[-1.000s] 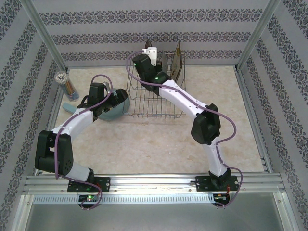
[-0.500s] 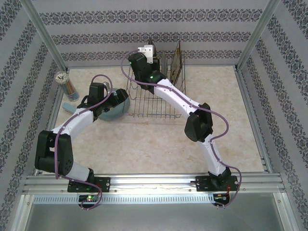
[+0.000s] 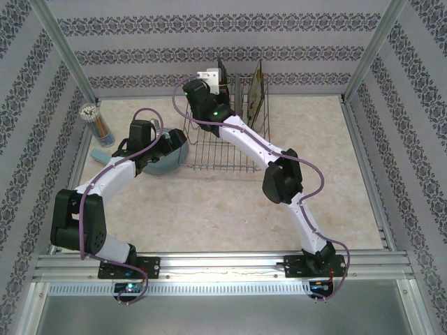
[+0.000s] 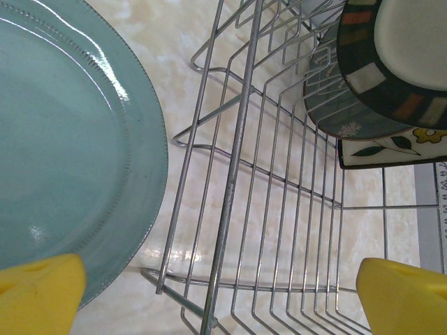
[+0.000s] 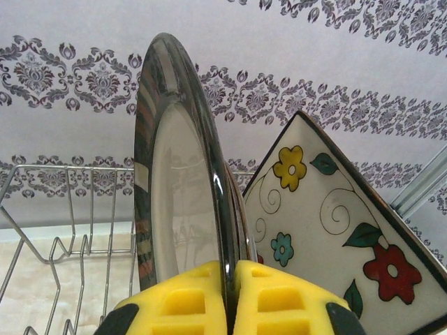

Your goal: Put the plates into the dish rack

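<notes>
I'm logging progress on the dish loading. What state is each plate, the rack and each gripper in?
light-blue round plate: outside the rack, not gripped.
dark-brown-rimmed round plate: upright, gripped at its rim.
square cream floral plate: upright in the rack.
grey round plate: in the rack, partly hidden.
silver wire dish rack: partly loaded.
left gripper: open.
right gripper: shut on the dark-brown-rimmed round plate.

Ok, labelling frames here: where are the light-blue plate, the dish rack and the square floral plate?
light-blue plate (image 4: 63, 139), left wrist view, its flat centre.
dish rack (image 4: 237, 139), left wrist view, a rim wire.
square floral plate (image 5: 328, 216), right wrist view, its painted face.
</notes>
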